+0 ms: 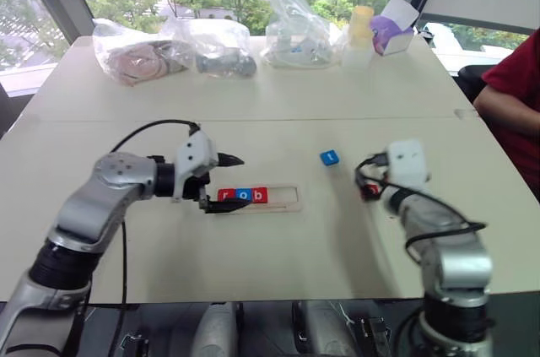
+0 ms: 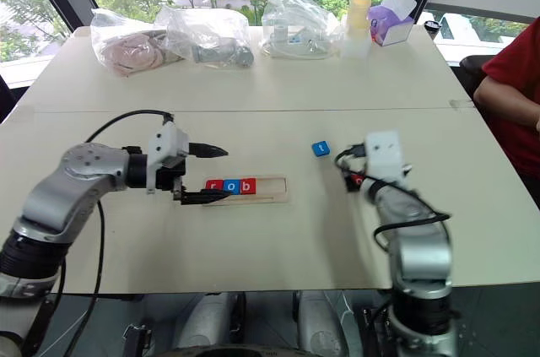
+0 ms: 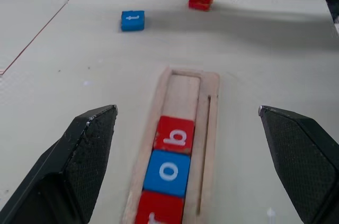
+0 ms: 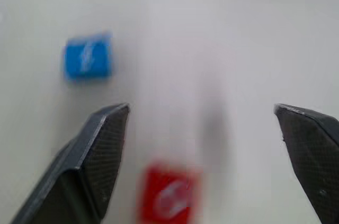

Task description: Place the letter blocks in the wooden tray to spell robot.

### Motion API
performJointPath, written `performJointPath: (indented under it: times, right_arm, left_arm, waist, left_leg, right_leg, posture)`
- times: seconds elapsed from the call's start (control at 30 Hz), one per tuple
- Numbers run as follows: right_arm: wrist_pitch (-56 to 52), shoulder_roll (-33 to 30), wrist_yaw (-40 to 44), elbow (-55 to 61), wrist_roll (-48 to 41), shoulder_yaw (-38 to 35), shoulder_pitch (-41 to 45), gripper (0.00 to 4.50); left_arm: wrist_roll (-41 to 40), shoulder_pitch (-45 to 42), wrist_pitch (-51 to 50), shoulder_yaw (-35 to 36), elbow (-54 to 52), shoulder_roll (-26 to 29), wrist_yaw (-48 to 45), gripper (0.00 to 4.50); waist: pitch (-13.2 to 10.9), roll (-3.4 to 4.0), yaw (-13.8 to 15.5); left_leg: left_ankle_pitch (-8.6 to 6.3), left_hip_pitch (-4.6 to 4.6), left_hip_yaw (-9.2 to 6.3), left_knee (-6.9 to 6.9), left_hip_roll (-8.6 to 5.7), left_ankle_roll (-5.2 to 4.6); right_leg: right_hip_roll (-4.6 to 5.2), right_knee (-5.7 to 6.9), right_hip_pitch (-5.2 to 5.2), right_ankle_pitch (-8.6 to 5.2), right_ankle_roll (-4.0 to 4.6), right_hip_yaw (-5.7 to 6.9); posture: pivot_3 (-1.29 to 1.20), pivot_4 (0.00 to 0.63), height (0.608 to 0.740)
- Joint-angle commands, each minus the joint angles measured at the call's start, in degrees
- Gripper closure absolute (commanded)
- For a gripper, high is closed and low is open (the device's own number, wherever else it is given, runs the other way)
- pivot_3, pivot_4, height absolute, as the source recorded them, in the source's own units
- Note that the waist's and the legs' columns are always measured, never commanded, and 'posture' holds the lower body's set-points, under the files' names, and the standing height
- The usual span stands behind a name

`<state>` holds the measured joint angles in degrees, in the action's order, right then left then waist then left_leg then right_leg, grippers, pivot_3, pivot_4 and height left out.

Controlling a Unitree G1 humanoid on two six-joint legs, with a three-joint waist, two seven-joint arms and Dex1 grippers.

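Observation:
The wooden tray [image 1: 287,197] lies mid-table, and its left end holds three letter blocks: red r [image 1: 226,195], blue o [image 1: 243,195] and red b [image 1: 259,195]. The tray's right part is bare wood. My left gripper [image 1: 239,181] hovers open at the tray's left end, one finger on each side of the filled end. A blue t block [image 1: 329,157] lies loose to the right of the tray. A red o block [image 3: 201,0] lies on the table further right. My right gripper [image 4: 201,108] is open just above that red o block [image 4: 168,195], not gripping it.
Clear plastic bags [image 1: 211,46] with items, a yellow-capped bottle [image 1: 360,32] and a purple box [image 1: 390,35] line the table's far side. A person in a red sleeve [image 1: 515,87] sits at the right edge. Bare tabletop [image 1: 278,121] lies beyond the tray.

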<state>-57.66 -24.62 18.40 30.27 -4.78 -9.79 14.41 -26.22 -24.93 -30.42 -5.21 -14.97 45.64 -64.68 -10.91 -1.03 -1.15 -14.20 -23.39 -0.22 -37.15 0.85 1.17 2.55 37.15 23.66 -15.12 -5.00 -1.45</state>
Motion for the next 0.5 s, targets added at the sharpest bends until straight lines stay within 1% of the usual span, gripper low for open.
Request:
performJointPath:
  times: [0.03,0.07,0.13,0.23,0.3,0.37,0.5]
  right_arm:
    - [16.8,-11.4,20.6,-9.0,-6.2,-1.7,-1.0,0.07]
    - [20.5,-13.8,23.8,-12.1,-6.8,-1.9,-0.9,0.07]
    - [27.1,-18.4,31.1,-21.8,-8.1,-1.6,1.8,0.07]
    - [36.5,-23.2,42.7,-31.8,-9.2,1.1,3.8,0.07]
    - [40.4,-25.0,49.0,-36.2,-9.9,2.8,4.4,0.07]
    - [45.6,-25.9,52.5,-42.1,-8.1,5.0,5.8,0.07]
    - [53.5,-25.8,55.5,-50.0,-5.3,8.3,8.4,0.07]
  left_arm:
    - [-5.0,-1.1,-2.9,3.2,-3.6,3.2,-4.2,0.0]
    - [-5.5,-1.1,-3.2,3.4,-3.8,3.9,-5.0,0.0]
    - [-6.5,-1.8,-3.9,4.0,-4.0,4.4,-5.5,0.0]
    - [-6.7,-2.2,-4.0,4.2,-4.2,5.8,-6.6,0.0]
    - [-6.8,-2.0,-3.9,4.4,-4.5,6.5,-7.0,0.0]
    - [-7.1,-1.5,-4.5,4.9,-5.2,7.0,-6.5,0.0]
    - [-7.5,0.8,-5.3,6.3,-7.1,7.9,-5.0,0.0]
  waist:
    - [0.0,-0.02,0.0]
    - [0.0,-0.03,0.0]
    - [0.0,-0.02,0.1]
    - [0.0,-0.01,0.1]
    - [0.0,-0.01,0.0]
    - [0.0,-0.01,0.0]
    - [0.0,0.0,0.0]
  left_leg:
    - [-0.01,0.01,0.03,0.04,0.0,-0.01]
    - [-0.02,0.02,0.03,0.03,0.0,-0.04]
    - [-0.03,0.02,0.05,0.05,0.0,-0.06]
    - [-0.03,0.02,0.09,-0.03,-0.01,-0.06]
    - [-0.03,0.02,0.08,-0.02,-0.01,-0.06]
    - [-0.03,0.04,0.08,-0.02,0.02,-0.06]
    - [-0.03,0.04,0.09,-0.03,0.02,-0.05]
  right_leg:
    - [-0.01,-0.03,-0.03,-0.01,-0.01,0.02]
    - [-0.04,-0.06,-0.09,-0.02,-0.05,0.06]
    - [-0.04,-0.06,-0.09,-0.03,-0.06,0.06]
    - [-0.04,-0.03,-0.1,-0.02,-0.06,0.03]
    - [-0.05,-0.03,-0.11,-0.02,-0.06,0.03]
    - [-0.07,-0.02,-0.11,-0.02,-0.06,0.03]
    - [-0.07,0.0,-0.11,-0.01,-0.06,0.01]
  posture:
    - [0.0,0.15,0.74]
    - [0.0,0.15,0.74]
    - [0.0,0.15,0.74]
    - [0.0,0.15,0.74]
    - [0.0,0.15,0.74]
    - [0.0,0.15,0.74]
    - [0.0,0.15,0.74]
